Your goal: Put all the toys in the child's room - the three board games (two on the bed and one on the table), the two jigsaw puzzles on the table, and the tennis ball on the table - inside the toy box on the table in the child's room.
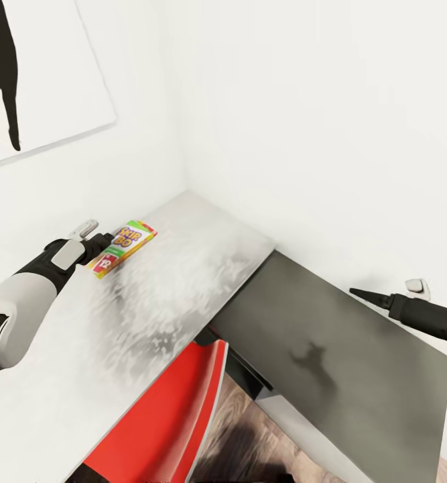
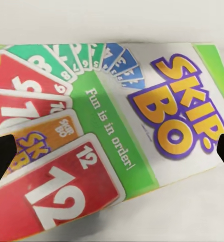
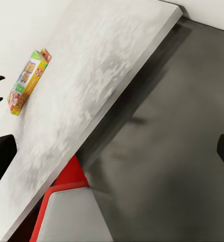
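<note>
**Left gripper closing in on the Skip-Bo box at the back of the desk**

The left gripper point(image 1: 101, 245) sits right at the near end of the Skip-Bo box point(image 1: 124, 247), which lies flat on the pale desk point(image 1: 183, 282) close to the wall. In the left wrist view the box point(image 2: 117, 131) lies straight ahead between the two dark fingertips point(image 2: 1, 156), which stand spread at either side, so the gripper looks released and not yet clamped. As I judge it, the step in hand is taking hold of this board game. To do it well, turn the fingers to straddle the box's narrow width, ease forward until the card face sits well between them, then close squarely so the flat box does not twist or slide toward the wall beyond it.

The right gripper point(image 1: 357, 293) hovers well apart, out over the dark grey side panel point(image 1: 344, 362); its fingertips point(image 3: 1, 156) appear spread, holding nothing. From there the box point(image 3: 27, 80) shows small, far ahead of it.

Below the desk edge stands a red chair point(image 1: 176, 416), and a black silhouette picture point(image 1: 22, 74) hangs on the wall beyond the left gripper. The wall close behind the box leaves little room for overshoot
</note>
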